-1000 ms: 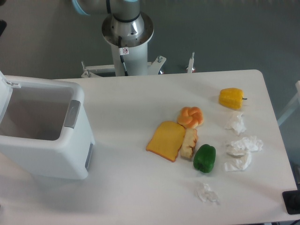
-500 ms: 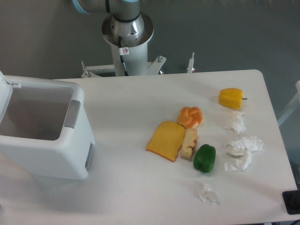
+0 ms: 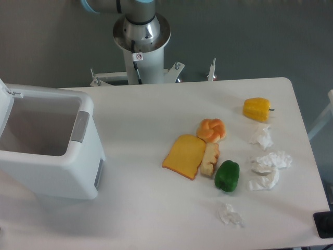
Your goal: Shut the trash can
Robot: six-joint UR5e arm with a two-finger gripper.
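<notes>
The trash can [image 3: 62,172] is a large white boxy bin at the left of the table. It stands open, and I see into its empty inside. Its white lid [image 3: 4,101] is swung up at the far left edge of the view, mostly cut off. A grey push-tab [image 3: 79,126] sits on the rim facing the middle of the table. Only the arm's base column [image 3: 141,39] shows, at the top behind the table. The gripper is out of view.
To the right of the bin lie a slice of toast [image 3: 184,155], a braided bun [image 3: 211,129], a bread stick [image 3: 209,159], a green pepper [image 3: 227,175], a yellow pepper [image 3: 257,109] and several crumpled tissues [image 3: 269,161]. The table's right edge [image 3: 304,130] is near.
</notes>
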